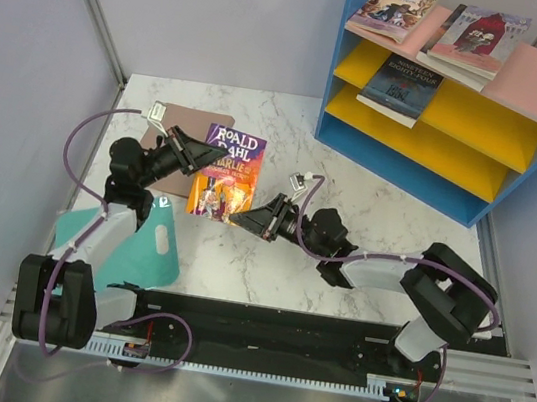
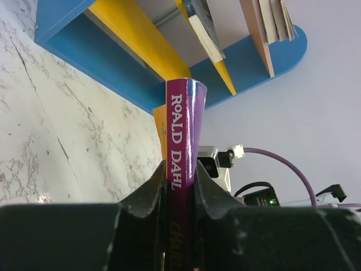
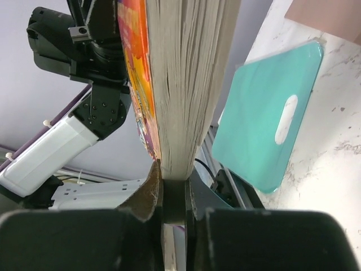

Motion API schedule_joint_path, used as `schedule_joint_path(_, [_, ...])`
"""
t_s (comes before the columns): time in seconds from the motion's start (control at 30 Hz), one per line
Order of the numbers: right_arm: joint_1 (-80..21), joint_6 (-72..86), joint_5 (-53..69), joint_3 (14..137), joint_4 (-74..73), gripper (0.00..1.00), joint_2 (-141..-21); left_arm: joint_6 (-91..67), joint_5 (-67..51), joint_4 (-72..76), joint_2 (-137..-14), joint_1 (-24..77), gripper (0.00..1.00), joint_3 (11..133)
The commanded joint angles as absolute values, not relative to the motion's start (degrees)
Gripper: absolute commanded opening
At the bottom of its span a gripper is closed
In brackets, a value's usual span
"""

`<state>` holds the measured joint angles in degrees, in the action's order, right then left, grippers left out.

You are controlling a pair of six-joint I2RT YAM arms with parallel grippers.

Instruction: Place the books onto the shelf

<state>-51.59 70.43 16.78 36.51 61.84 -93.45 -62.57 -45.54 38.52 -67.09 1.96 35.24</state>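
We see bright, even light from above on the marble table (image 1: 238,267), with only faint, soft shadows beside the arms (image 1: 108,228). In the wrist views we find the near fingers (image 2: 141,203) dark and blurred, the Roald Dahl book (image 2: 181,130) sharp, and the wall (image 2: 316,101) behind washed pale.
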Motion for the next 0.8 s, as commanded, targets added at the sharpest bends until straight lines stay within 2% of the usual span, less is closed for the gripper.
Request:
schedule_joint_path(0.0, [-51.6, 66.6, 13.9, 37.5, 57.5, 0.0, -86.5, -60.6, -45.5, 35.3, -66.7, 2.3, 0.24, 36.4])
schedule_joint_path(0.03, [-51.6, 65.6, 13.3, 37.5, 55.5, 0.0, -83.7, -58.4, -45.4, 32.5, -66.4, 2.3, 0.38, 38.1])
schedule_joint_path(0.13, [-51.6, 61.3, 10.3, 38.1, 46.1, 0.0, -77.6, -50.1, -42.4, 21.6, -64.1, 2.3, 0.52, 41.5])
schedule_joint_path(0.33, [-50.8, 54.0, 5.5, 40.8, 29.4, 0.0, -68.0, -39.3, -35.4, 7.4, -60.7, 2.2, 0.56, 45.2])
schedule_joint_path(0.57, [-45.4, 48.1, 5.4, 42.6, 15.9, 0.0, -60.0, -38.3, -36.0, 8.1, -60.3, 2.2, 0.57, 40.4])
schedule_joint_path(0.77, [-35.4, 44.8, 9.2, 44.9, 9.1, 0.0, -56.4, -35.7, -35.8, 7.5, -58.3, 2.3, 0.56, 33.8])
